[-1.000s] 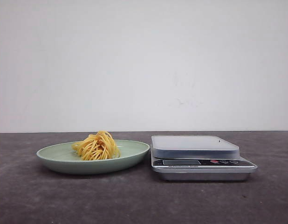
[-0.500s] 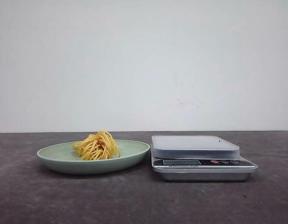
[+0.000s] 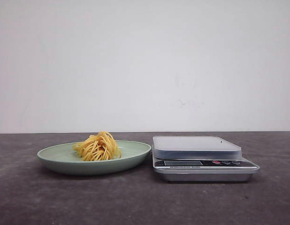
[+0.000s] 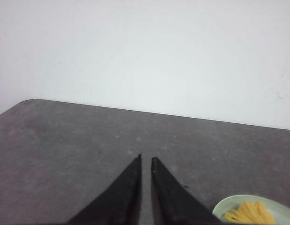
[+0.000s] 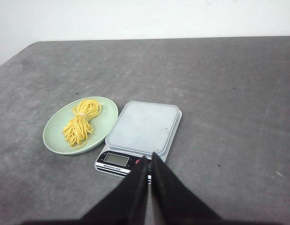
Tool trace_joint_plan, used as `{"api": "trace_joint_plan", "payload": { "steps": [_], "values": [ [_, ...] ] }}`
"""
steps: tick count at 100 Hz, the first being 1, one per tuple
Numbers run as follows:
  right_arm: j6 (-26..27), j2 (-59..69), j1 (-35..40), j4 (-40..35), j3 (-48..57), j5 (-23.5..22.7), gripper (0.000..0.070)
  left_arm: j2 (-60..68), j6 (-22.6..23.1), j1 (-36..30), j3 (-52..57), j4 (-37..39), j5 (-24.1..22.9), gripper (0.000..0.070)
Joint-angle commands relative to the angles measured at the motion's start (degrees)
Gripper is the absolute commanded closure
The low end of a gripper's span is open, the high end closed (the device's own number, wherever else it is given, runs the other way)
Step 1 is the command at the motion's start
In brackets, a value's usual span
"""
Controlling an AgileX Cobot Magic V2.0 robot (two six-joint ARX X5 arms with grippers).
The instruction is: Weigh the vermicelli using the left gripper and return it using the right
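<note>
A yellow bundle of vermicelli (image 3: 98, 146) lies on a pale green plate (image 3: 135, 152), left of a silver kitchen scale (image 3: 196, 143) whose platform is bare. Neither gripper shows in the front view. In the left wrist view my left gripper (image 4: 147, 157) has its slim fingers almost together with nothing between them, above bare table; the plate (image 4: 225, 206) and vermicelli (image 4: 248, 213) sit to one side of it. In the right wrist view my right gripper (image 5: 148, 155) is shut and empty, high above the scale's (image 5: 144, 125) front edge, with the vermicelli (image 5: 80, 123) on the plate (image 5: 105, 123) beside the scale.
The table (image 3: 51, 201) is dark grey and speckled, with a plain white wall (image 3: 145, 65) behind it. The scale's display and buttons (image 5: 118, 160) face the robot. The table's rounded far corner (image 4: 27, 102) shows in the left wrist view.
</note>
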Motion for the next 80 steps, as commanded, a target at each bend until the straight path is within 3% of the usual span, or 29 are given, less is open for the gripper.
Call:
{"api": "trace_joint_plan", "payload": {
  "steps": [1,25,80],
  "values": [
    [0.92,-0.07,0.22,0.57,0.7,0.04,0.0699,-1.57,1.44,1.33,-4.2,3.5,2.56,0.07],
    [0.92,-0.07,0.22,0.57,0.7,0.04,0.0699,-4.9,1.49,3.02,-14.75,5.84,4.72,0.07],
    [0.92,-0.04,0.22,0.57,0.7,0.04,0.0699,-4.9,1.53,3.04,-20.74,6.75,4.94,0.07]
  ]
}}
